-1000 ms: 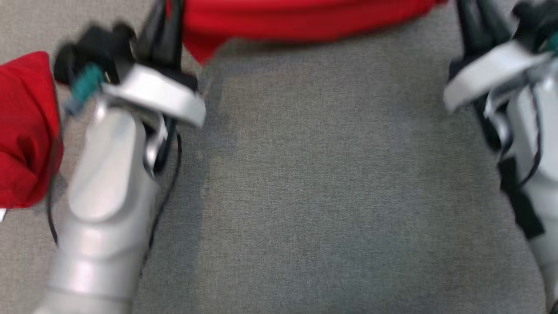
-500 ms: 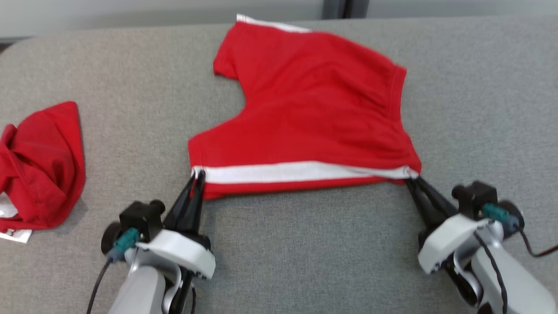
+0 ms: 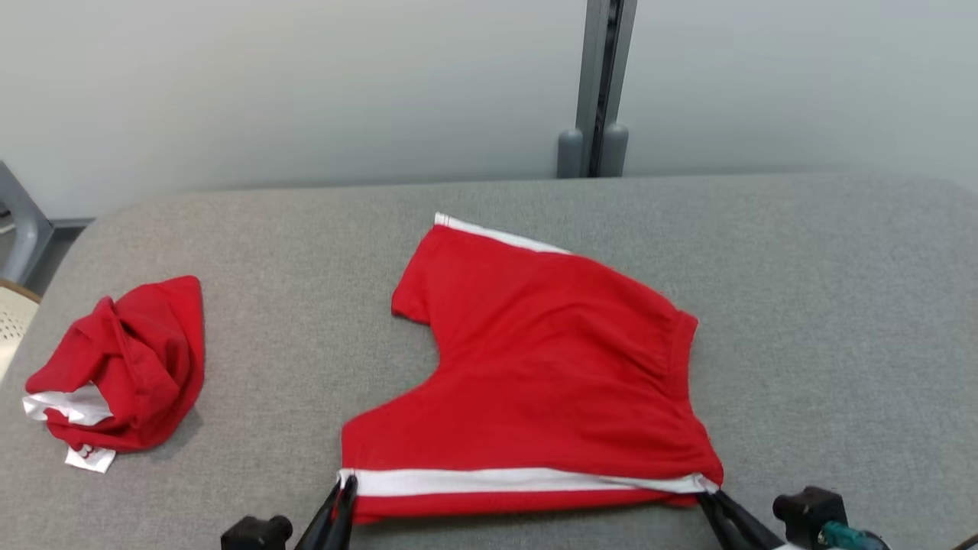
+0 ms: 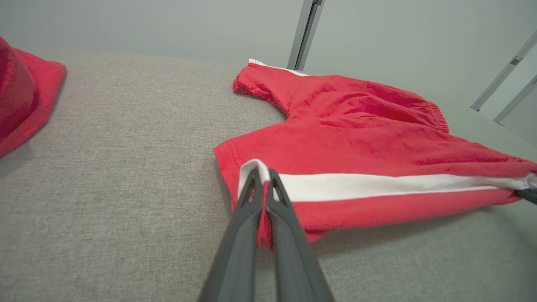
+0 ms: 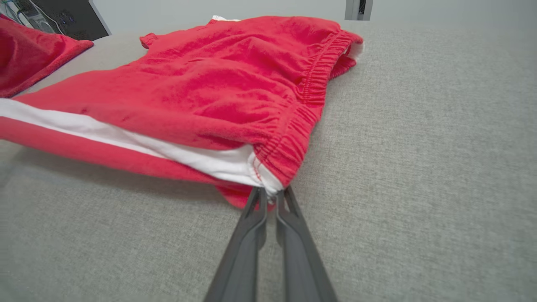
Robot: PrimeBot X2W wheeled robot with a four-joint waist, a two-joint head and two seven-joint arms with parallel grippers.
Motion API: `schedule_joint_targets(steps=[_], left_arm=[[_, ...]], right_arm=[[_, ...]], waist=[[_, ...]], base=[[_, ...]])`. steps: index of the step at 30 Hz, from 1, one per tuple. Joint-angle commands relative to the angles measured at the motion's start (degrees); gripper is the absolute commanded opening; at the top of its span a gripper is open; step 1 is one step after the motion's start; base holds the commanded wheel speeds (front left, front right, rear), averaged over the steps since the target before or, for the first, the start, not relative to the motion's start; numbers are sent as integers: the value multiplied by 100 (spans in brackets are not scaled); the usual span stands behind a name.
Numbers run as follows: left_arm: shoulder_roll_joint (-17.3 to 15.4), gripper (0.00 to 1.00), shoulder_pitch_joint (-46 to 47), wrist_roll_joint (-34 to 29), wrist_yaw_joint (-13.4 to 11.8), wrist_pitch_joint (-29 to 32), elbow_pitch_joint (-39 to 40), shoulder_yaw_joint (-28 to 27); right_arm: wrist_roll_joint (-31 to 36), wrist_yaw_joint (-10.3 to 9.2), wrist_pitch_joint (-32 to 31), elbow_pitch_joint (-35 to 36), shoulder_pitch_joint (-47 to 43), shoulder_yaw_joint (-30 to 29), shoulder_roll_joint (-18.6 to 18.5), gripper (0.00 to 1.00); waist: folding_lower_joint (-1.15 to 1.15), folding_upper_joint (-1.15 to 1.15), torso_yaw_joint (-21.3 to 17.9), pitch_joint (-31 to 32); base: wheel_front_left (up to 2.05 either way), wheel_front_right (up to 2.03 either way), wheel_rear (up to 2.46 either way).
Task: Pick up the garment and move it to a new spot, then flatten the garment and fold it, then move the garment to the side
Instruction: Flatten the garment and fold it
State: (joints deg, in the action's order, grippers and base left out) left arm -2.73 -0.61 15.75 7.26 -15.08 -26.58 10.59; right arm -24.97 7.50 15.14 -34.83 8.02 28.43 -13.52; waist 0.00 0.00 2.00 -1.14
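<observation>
The garment [image 3: 550, 374] is a pair of red shorts with a white side stripe, spread on the grey table [image 3: 306, 244] at its middle. My left gripper [image 3: 344, 483] is shut on the garment's near left corner, at the leg hem end of the stripe [image 4: 261, 170]. My right gripper [image 3: 707, 493] is shut on the near right corner, at the elastic waistband [image 5: 270, 191]. The near edge between the two grips is pulled taut and lifted slightly off the table. The far leg [image 3: 428, 267] lies flat.
A second red garment [image 3: 126, 367] lies crumpled at the table's left, with white fabric and a tag showing. A grey post [image 3: 600, 84] stands behind the table's far edge against a pale wall. A chair edge [image 3: 11, 321] shows at far left.
The head camera has tilted up, so the whole picture has slid down and the wall has come into view. Both grippers keep their hold on the garment's near corners.
</observation>
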Motion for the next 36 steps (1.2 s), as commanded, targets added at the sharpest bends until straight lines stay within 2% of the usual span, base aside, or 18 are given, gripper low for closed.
schedule_joint_targets(steps=[1,6,9,12,17,24,27,36], left_arm=[[-32,0,-105,-38,19,-11,49,-41],[-30,0,-395,-86,27,-12,177,-130],[-27,0,-262,-172,19,-11,332,-153],[-32,0,162,-272,22,-12,526,-22],[-232,0,1221,-343,22,-11,628,241],[-794,0,2954,-233,22,-11,139,790],[-1129,0,3884,-63,23,-11,-204,1191],[-1684,0,5118,443,22,-10,-974,1988]], right_arm=[[-39,-1,0,35,-118,40,-38,0],[-103,-1,0,235,-376,104,-65,0],[-117,-1,0,446,-361,-10,-65,0],[-175,-1,1,637,-144,-148,9,0],[-213,-1,0,846,407,-374,144,0],[-437,-1,0,613,1383,-516,403,0],[-547,-1,0,450,1858,-535,530,0],[-639,-1,0,123,2586,-413,762,0]], waist=[[0,0,6,198],[0,0,-1,222],[0,0,-58,112],[0,0,-127,-147],[0,0,-278,-719],[0,0,-560,-1515],[0,0,-695,-1875],[0,0,-965,-2358]], base=[[0,0,0],[0,0,0],[0,0,0],[0,0,0],[0,0,0],[0,0,0],[0,0,0],[0,0,0]])
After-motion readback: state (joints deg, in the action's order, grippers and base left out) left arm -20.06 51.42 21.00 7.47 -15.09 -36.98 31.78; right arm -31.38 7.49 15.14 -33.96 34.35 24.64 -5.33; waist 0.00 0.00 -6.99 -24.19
